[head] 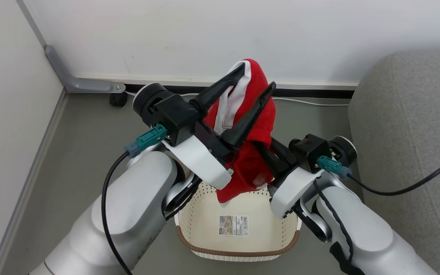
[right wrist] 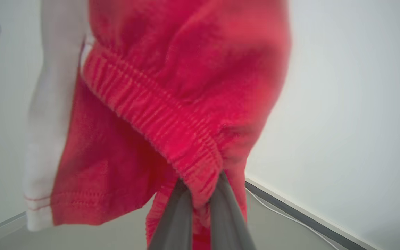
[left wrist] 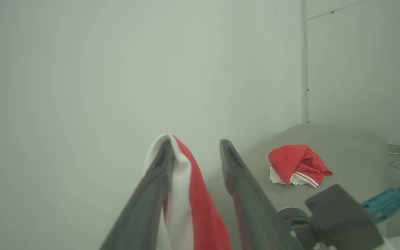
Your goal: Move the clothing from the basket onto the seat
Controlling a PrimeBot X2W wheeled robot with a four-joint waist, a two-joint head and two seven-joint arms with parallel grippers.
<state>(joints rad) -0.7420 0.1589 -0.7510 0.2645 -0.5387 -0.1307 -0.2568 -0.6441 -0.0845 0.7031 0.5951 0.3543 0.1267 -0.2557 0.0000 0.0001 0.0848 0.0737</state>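
- One red garment point(head: 247, 168) hangs above the basket point(head: 239, 253), clear of its rim and between the two arms.
- Right end effector point(right wrist: 201, 180): the fingers are pinched tight on the garment's elastic band. The hold looks narrow and sits near the band's edge.
- Left end effector point(head: 256, 77): the fingers are spread apart and clamp nothing. A white-trimmed fold of the garment is draped over one finger.
- Step in hand, as judged: the garment passes to the right arm alone and is then carried to the seat point(head: 407, 114) on the robot's right.
- Recommendation: draw the left end effector back along the line of its own fingers so the draped fold slides off. A sideways pull could snag the fold and drag the fabric out of the narrow pinch.
- Recommendation: keep the garment high until its hanging hem has passed the basket rim and the seat's edge. Then lower it and let go well in on the cushion.
- Count, garments: two. One is held, and the other red garment point(left wrist: 299, 165) lies crumpled on the seat.
- Count, basket: one. Its visible bottom bears a label sticker point(head: 233, 225). The rest is hidden behind the arms and the hanging fabric, so a further item cannot be ruled out.
- Count, seat: one.
- Count, end effectors: two.
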